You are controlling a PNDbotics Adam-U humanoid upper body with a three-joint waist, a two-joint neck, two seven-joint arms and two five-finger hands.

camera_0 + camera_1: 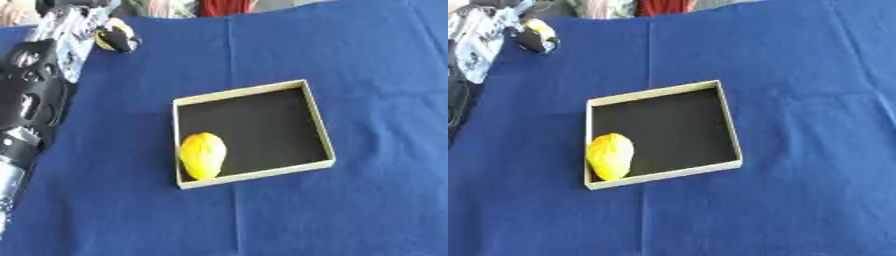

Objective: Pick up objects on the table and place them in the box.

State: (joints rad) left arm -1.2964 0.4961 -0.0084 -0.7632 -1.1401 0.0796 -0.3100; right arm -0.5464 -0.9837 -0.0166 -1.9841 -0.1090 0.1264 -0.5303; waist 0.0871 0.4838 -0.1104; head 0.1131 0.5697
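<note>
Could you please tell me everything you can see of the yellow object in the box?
The yellow object is roundish, wrinkled-looking and bright yellow, slightly orange toward its upper end. It lies inside the box, in the near left corner, against the left wall and close to the near one. It rests on the box's dark floor. No hand touches it.

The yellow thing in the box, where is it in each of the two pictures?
Left eye view: the yellow thing lies in the near-left corner of the box, left of the picture's middle, against the left wall.
Right eye view: the same yellow thing sits further left in the picture, in the same corner of the box.
Shared landmark: the box's near-left corner on the blue cloth.
</note>
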